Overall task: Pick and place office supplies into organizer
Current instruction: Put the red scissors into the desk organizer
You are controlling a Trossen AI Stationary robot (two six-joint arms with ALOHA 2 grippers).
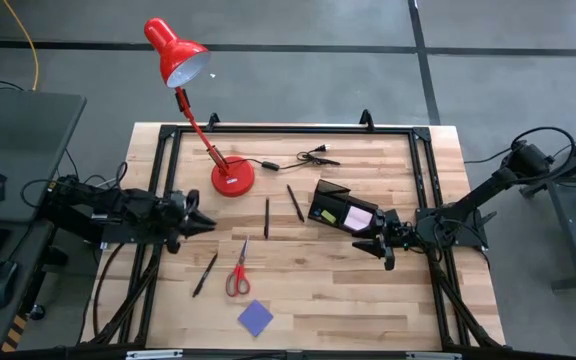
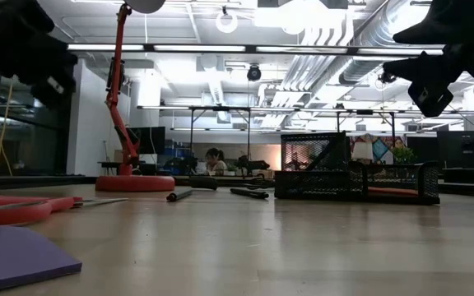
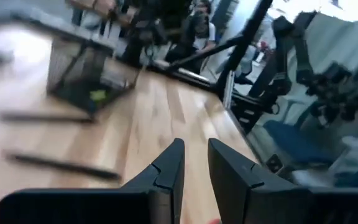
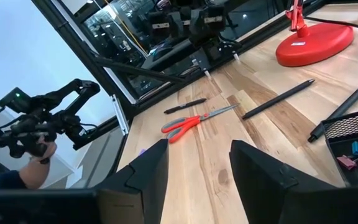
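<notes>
Overhead, high view: a black mesh organizer (image 1: 340, 212) is seen right of centre on the pale plank table (image 1: 368, 300), a pink note pad (image 1: 356, 217) lying inside it.
Loose supplies: red-handled scissors (image 1: 238, 272), a flat blue-purple note pad (image 1: 255, 318) and thin dark pens (image 1: 266, 217) are spread left of the tray.
Left gripper (image 1: 208, 222): held at the left table edge, its pointed fingers narrowly parted.
Right gripper (image 1: 380, 248): held just beside the organizer's right end.
Low view: the wire organizer's taller section (image 2: 313, 163) is shown on its left.
Left wrist view: a slim gap is shown between the wedge-shaped fingers (image 3: 166, 180).
Right wrist view: the fingers (image 4: 145, 174) are partly open, nothing held; the scissors (image 4: 194, 120) are seen beyond them.
</notes>
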